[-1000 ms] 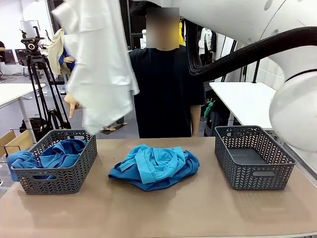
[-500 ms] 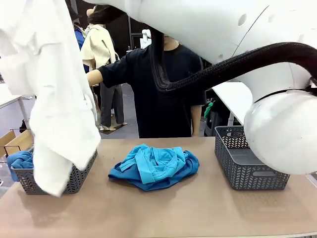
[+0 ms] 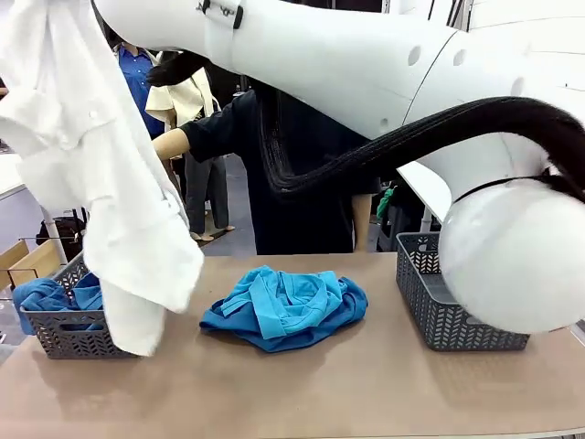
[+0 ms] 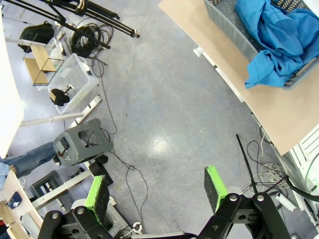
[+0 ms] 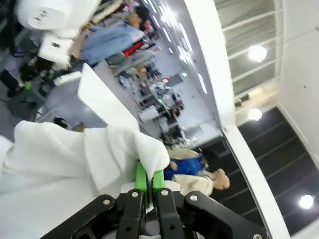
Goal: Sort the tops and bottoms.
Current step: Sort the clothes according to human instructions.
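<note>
Right wrist: R fingers (image 5: 141, 180) pinch white top (image 5: 75, 154).

One white top (image 3: 110, 210), seemingly three blue tops (image 3: 283, 311), two grey baskets (image 3: 420, 302).

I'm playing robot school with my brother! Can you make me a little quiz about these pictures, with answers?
1. True or false: the right claw is shut on the white shirt.
2. What lies on the table between the left basket and the right basket? A) a pile of blue tops B) a red hat C) a book
3. Fill in: the left claw is ____.
Key: 1 true; 2 A; 3 open.
</note>
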Controlling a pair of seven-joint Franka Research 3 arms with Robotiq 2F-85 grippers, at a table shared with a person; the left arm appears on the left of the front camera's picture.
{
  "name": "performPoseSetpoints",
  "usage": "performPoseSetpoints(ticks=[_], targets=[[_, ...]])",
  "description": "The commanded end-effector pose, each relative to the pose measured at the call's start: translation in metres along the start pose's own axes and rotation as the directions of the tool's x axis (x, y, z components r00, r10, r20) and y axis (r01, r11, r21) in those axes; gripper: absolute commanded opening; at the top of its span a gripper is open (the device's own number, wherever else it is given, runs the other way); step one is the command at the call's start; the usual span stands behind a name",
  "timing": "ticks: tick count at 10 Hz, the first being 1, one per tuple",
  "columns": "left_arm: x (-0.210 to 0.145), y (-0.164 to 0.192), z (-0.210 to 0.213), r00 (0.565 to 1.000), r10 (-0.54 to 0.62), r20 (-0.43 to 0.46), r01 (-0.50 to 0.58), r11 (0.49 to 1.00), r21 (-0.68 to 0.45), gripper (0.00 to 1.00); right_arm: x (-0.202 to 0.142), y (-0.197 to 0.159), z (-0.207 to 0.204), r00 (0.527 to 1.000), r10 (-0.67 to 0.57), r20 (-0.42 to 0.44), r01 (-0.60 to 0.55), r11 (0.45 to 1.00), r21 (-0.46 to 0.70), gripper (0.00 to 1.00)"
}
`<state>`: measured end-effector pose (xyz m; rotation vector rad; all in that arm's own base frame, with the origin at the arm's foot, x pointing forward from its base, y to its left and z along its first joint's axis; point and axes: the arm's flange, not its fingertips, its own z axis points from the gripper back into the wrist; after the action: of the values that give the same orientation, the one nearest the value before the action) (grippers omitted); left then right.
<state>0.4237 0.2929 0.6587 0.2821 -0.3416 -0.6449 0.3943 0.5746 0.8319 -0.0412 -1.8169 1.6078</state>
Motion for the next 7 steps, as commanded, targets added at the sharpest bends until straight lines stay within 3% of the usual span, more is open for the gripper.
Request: performPoseSetpoints(ticks=[1, 4, 7], targets=[[-0.002, 0.0, 0.001, 1.0, -0.004, -0.008, 0.004, 1.0, 0.005, 1.0, 0.076, -0.199, -0.244, 0.992, -0.006, -0.123, -0.016, 0.985, -0.173, 0.0], [-0.002, 0.0, 0.001, 1.0, -0.004, -0.008, 0.004, 1.0, 0.005, 1.0, 0.086, -0.246, -0.259, 0.98, -0.029, -0.198, -0.039, 0.944, -0.329, 0.0], [-0.002, 0.0, 0.001, 1.0, -0.004, -0.008, 0.004, 1.0, 0.005, 1.0, 0.081, -0.24, -0.302, 0.954, -0.132, -0.27, 0.014, 0.917, -0.398, 0.0]])
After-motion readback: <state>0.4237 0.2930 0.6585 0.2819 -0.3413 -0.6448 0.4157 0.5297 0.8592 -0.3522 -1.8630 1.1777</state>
